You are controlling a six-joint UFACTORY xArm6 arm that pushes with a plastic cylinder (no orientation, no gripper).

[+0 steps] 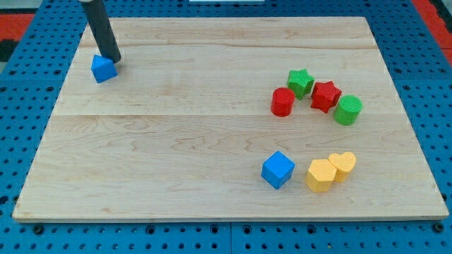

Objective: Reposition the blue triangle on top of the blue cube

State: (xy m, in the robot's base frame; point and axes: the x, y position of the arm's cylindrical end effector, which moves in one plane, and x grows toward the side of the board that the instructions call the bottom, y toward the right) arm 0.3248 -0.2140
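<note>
my tip ends a plain, straight, dark grey rod, smooth and unmarked.

No lettering, labels, brands, numbers or signs readable anywhere: not on the blocks, not on the desk, not on the rod.
</note>
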